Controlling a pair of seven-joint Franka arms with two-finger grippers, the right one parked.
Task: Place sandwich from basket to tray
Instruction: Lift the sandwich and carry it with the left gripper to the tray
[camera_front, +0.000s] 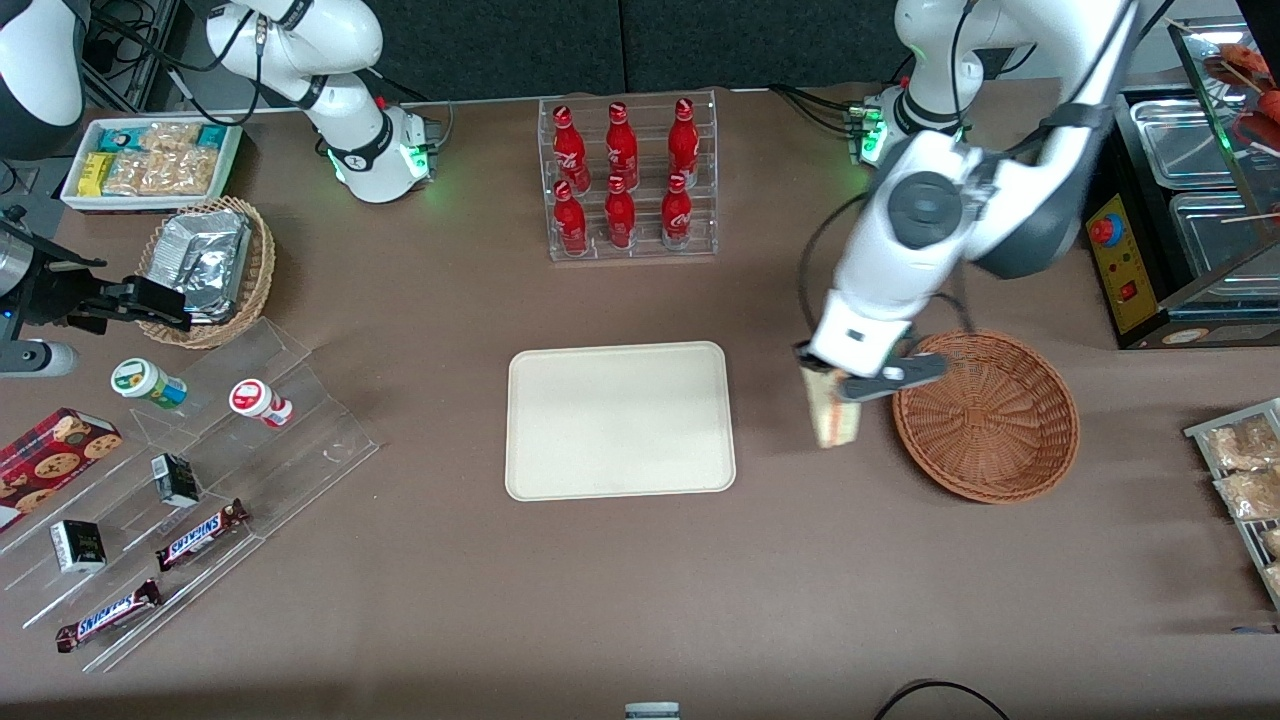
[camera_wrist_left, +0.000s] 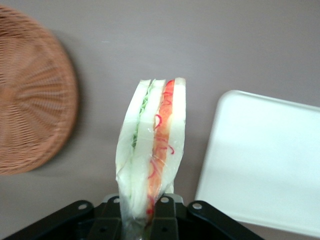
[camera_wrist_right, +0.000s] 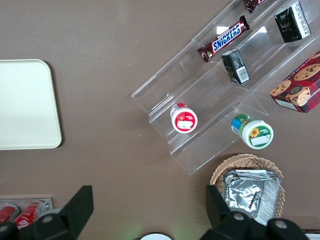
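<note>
A brown table (camera_front: 620, 580) is seen beneath the jaws, with the cream tray (camera_front: 620, 420) lying off to one side of them and the woven basket (camera_front: 985, 415) to the other, neither yet touched. Between the two, the gripper (camera_front: 838, 385) is held above bare tabletop, its jaws closed on the sandwich (camera_wrist_left: 150, 150), which hangs from them by one end (wrapped, it appears, in clear film). The wedge is judged light, soft and easily crushed; a gentle hold across the bread faces is advised.
</note>
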